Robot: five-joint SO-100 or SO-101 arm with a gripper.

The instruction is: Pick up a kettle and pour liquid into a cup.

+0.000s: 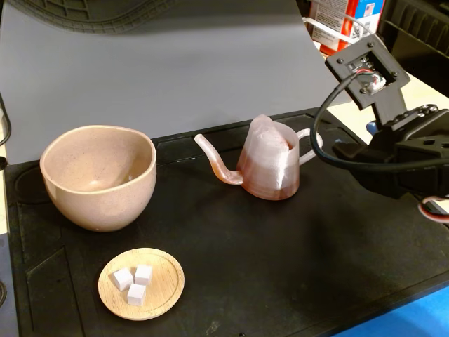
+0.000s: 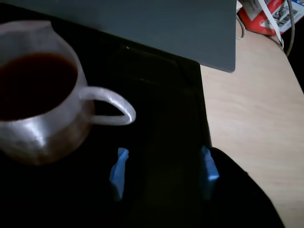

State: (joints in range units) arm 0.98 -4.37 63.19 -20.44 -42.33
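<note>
In the fixed view the small translucent pinkish ridged plastic kettle [image 1: 269, 163] stands upright on the black rubbery mat [image 1: 280, 267], its thin curved spout aimed toward the large beige speckled ceramic cup [image 1: 98, 175] well to its left, which probably shortens the pour. Its white loop handle [image 1: 306, 146] faces the black arm, apparently to offer a grip. A round wooden dish of white cubes [image 1: 141, 283] sits near the cup, clear of that path. The jaws are hidden behind the arm's body here.

In the wrist view the blue-tipped gripper [image 2: 164, 172] hangs wide open and empty, just short of the handle [image 2: 111, 105]. Reddish-brown liquid [image 2: 35, 83] fills the kettle; the spout is cut off, the cup unseen
</note>
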